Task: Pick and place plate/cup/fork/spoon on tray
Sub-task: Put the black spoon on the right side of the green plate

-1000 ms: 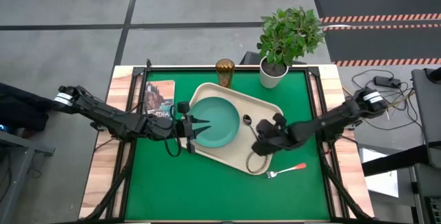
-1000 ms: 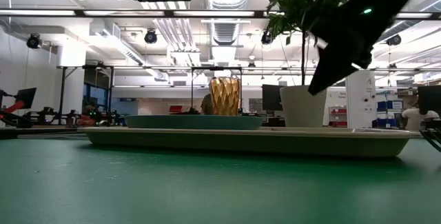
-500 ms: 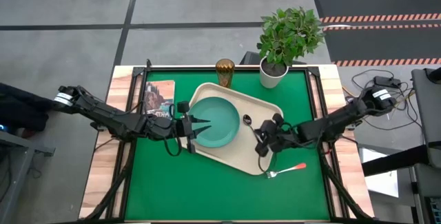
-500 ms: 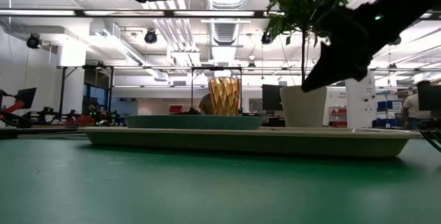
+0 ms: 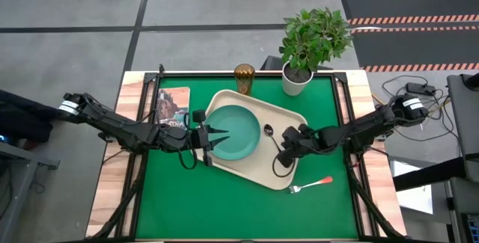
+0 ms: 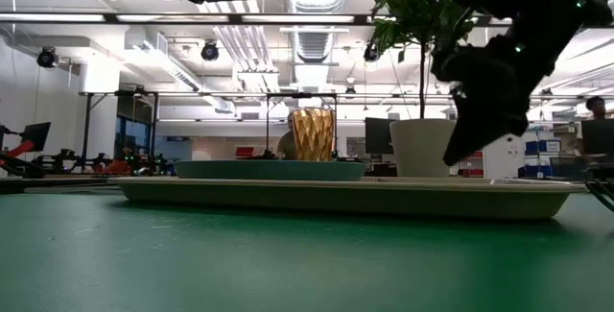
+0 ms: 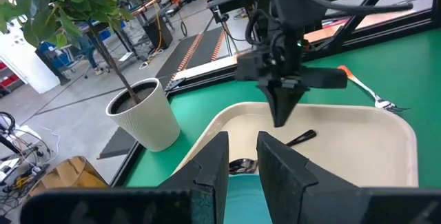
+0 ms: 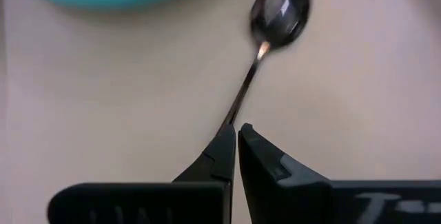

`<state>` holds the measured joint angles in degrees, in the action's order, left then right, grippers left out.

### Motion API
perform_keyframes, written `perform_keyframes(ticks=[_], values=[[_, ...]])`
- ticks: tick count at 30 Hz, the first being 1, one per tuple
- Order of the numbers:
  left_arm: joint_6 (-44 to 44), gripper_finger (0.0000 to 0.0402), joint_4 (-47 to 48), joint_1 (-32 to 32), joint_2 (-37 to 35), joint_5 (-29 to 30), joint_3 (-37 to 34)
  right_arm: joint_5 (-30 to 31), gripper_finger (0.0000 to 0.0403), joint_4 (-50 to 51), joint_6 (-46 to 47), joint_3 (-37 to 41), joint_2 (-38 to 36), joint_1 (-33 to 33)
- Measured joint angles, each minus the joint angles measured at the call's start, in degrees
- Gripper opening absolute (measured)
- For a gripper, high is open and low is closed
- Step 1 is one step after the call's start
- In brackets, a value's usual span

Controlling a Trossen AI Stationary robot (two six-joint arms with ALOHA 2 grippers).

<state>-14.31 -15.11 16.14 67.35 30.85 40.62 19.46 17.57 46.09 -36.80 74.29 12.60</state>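
Note:
The teal plate (image 5: 236, 132) lies flat on the left half of the cream tray (image 5: 288, 174). The dark spoon (image 5: 269, 132) lies on the tray to the plate's right; it also shows in the right wrist view (image 8: 265, 38) and the left wrist view (image 7: 303, 138). My right gripper (image 5: 280, 150) is shut and points down at the spoon's handle end (image 8: 236, 131). My left gripper (image 5: 215, 140) is open above the plate's left rim (image 7: 241, 141). The red-handled fork (image 5: 310, 184) lies on the green mat by the tray's near right corner. The amber cup (image 5: 244, 78) stands beyond the tray. My right gripper's shut fingertips (image 8: 226, 145) stand over the free end of the spoon's handle (image 8: 231, 114), coming from above and pointing down. I cannot tell whether they touch it. The spoon lies flat on the tray.
A white plant pot (image 5: 297, 78) stands at the far right beside the cup. A picture-covered book (image 5: 174, 107) lies at the far left. Green mat lies bare along the near edge.
My right gripper has come down toward the tray and tipped to point more steeply down, its tips now by the spoon's handle end. The spoon, plate and fork have stayed where they were.

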Motion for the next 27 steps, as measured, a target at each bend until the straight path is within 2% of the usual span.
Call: perform_keyframes(ticks=[14,19,27], values=[[-0.12,0.0059,-0.02,0.0,0.0,0.0,0.0,-4.42,0.0009,0.53,0.04,-4.84,10.99,0.11],[-0.12,0.0059,0.0,0.0,0.0,0.0,0.0,-6.42,0.0009,0.24,0.33,-8.06,13.4,0.43],[-0.1,0.0059,0.12,0.0,0.0,0.0,0.0,-6.38,0.0009,3.07,-4.63,-13.7,14.76,0.63]])
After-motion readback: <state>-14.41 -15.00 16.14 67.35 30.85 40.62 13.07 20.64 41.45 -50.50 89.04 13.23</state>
